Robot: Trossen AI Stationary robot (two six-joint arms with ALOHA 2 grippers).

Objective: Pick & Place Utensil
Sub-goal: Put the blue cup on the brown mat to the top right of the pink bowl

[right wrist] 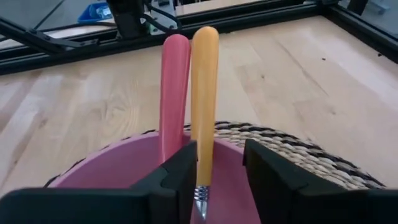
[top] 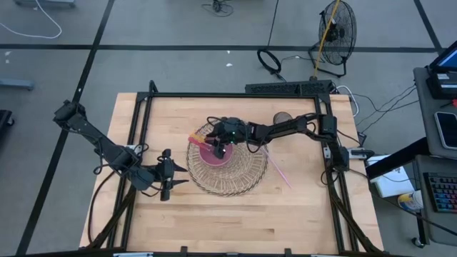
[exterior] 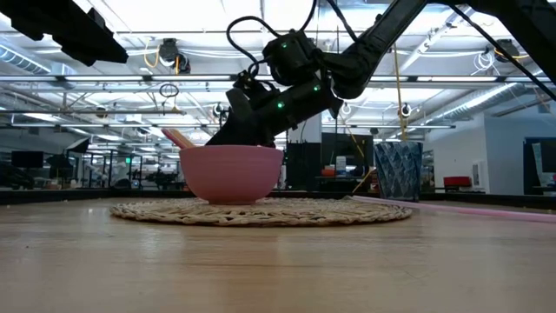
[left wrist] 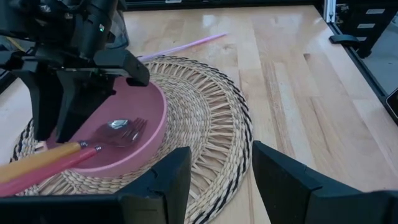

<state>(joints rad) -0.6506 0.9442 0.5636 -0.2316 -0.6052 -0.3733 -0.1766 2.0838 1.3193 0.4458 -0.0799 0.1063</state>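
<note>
Right gripper (top: pixel 221 148) over the pink bowl (left wrist: pixel 134 134), utensils resting inside.
My jaws are open astride the orange-handled utensil (right wrist: pixel 203 93), which leans on the rim beside a pink-handled one (right wrist: pixel 174 87), handles outward for easy grasping. Left gripper (left wrist: pixel 214 177) waits open near the woven mat (top: pixel 243 178). I read no labels.
</note>
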